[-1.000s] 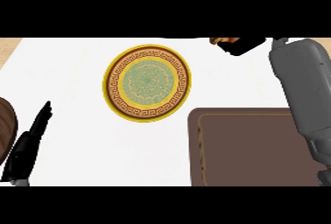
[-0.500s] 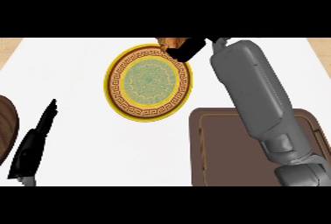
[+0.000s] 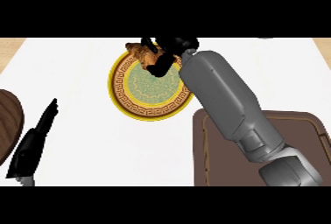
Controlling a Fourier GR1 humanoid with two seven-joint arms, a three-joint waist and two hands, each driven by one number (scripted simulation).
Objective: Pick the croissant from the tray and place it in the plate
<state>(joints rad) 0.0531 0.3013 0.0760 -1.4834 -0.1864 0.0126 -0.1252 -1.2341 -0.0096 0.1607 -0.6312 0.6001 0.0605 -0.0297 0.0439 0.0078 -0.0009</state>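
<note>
My right hand (image 3: 169,49) is over the far rim of the round plate (image 3: 132,103), which has a yellow-and-brown border and a green centre. Its fingers are curled round the brown croissant (image 3: 142,54), which sticks out to the hand's left above the plate's top edge. The grey right forearm (image 3: 223,98) crosses the plate's right side and hides part of it. The brown tray (image 3: 304,131) lies at the lower right with nothing showing on its visible surface. My left hand (image 3: 33,142) rests at the left edge, fingers straight and pointing up.
A dark wooden round object (image 3: 8,124) pokes in at the far left edge beside the left hand. The white counter (image 3: 90,65) runs around the plate and tray, with a tan strip at the far corners.
My right hand has carried the croissant leftward, from the upper right over to the plate's far rim. The forearm swung left with it. The left hand stayed put.
</note>
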